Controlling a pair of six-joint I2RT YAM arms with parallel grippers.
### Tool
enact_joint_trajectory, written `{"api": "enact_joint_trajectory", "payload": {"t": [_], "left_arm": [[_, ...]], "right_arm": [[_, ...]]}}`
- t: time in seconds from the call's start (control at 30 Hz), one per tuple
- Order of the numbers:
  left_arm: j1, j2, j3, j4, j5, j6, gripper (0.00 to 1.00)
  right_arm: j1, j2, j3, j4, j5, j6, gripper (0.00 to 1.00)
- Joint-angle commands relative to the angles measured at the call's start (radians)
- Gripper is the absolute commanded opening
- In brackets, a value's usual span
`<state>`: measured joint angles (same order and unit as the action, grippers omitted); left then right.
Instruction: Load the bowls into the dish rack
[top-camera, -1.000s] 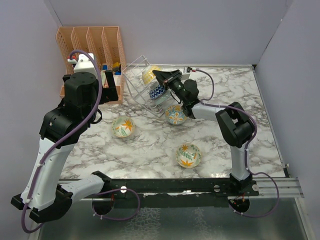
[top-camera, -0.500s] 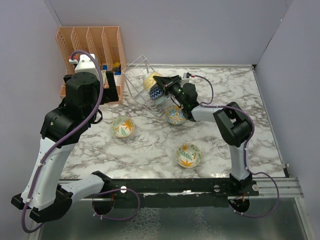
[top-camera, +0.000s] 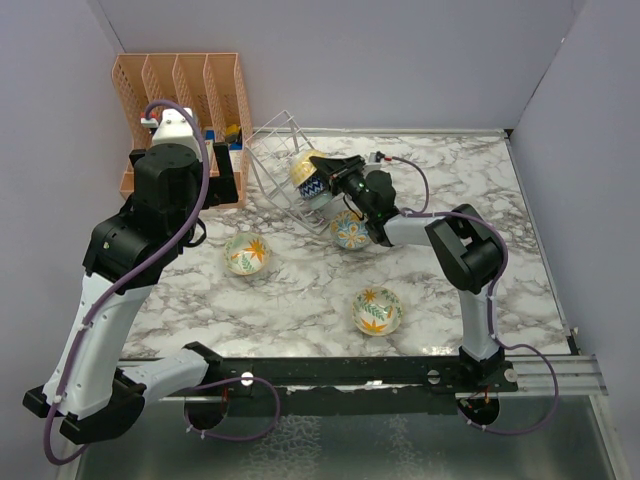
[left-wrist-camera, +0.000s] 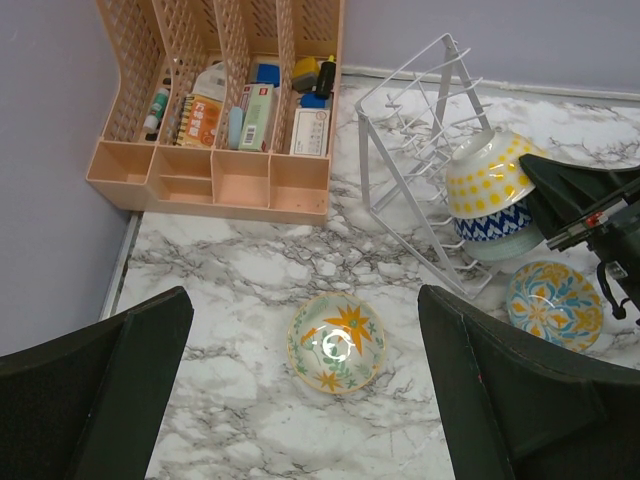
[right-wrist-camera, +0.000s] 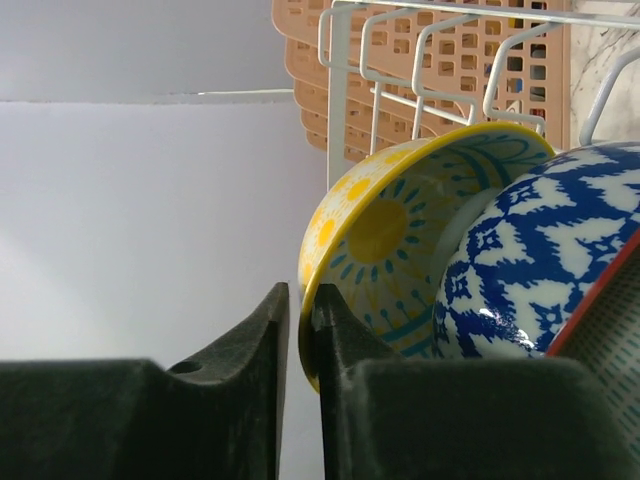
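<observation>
Chief risk: dragging or toppling the dish rack (left-wrist-camera: 361, 160), thin white wire, see-through, probably light, and seemingly tilted rather than flat on the marbled table (left-wrist-camera: 230, 270). Right hand (right-wrist-camera: 300, 300) just loosening its grip on the rim of the yellow-sun bowl (right-wrist-camera: 385, 230), fingers nearly together around that thin edge; any sideways pull there likely to lever the whole frame along. Yellow-sun bowl nested on its side over the blue-patterned bowl (left-wrist-camera: 495, 222) and a pale teal bowl (left-wrist-camera: 505, 247), the three stacked against the rack's near end, touching the wire. Impossible to tell whether seated in a V slot or merely leaning. Could slide or roll out on release: glossy glazed surfaces, round walls, little for bare wire to catch. Also some danger of chipping, glaze on glaze, from pressing the stack tighter. Left hand (left-wrist-camera: 305, 300) spread wide and holding nothing, poised above a cream leaf-print bowl (left-wrist-camera: 337, 341) upright on the table. Another patterned bowl (left-wrist-camera: 553, 303) just beside the rack, one more (top-camera: 377, 310) well apart toward the near edge, both shallow, round and hard-looking. Orange plastic organizer (left-wrist-camera: 215, 170), perforated and rigid, near the rack on its left: a possible snag for a shoved wire frame.
</observation>
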<state>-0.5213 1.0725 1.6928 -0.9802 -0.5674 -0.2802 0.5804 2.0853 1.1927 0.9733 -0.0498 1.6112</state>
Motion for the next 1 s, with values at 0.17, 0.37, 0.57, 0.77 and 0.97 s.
{"api": "enact_joint_trajectory", "payload": {"t": [0.17, 0.37, 0.57, 0.77, 0.97], "left_arm": [[-0.006, -0.005, 0.002, 0.011, 0.005, 0.008, 0.99], [-0.005, -0.01, -0.002, 0.013, 0.003, 0.008, 0.99], [-0.006, -0.017, -0.007, 0.013, 0.0, 0.007, 0.99], [-0.006, -0.017, -0.016, 0.026, -0.001, 0.008, 0.98], [-0.006, -0.013, -0.017, 0.031, 0.001, 0.008, 0.99]], "right_arm": [[-0.005, -0.013, -0.009, -0.005, -0.01, 0.0, 0.25], [-0.008, -0.028, -0.014, -0.031, -0.043, -0.017, 0.3], [-0.014, -0.073, -0.044, -0.064, -0.045, -0.035, 0.35], [-0.028, -0.107, -0.087, -0.085, -0.069, -0.039, 0.35], [-0.044, -0.163, -0.134, -0.111, -0.077, -0.067, 0.35]]}}
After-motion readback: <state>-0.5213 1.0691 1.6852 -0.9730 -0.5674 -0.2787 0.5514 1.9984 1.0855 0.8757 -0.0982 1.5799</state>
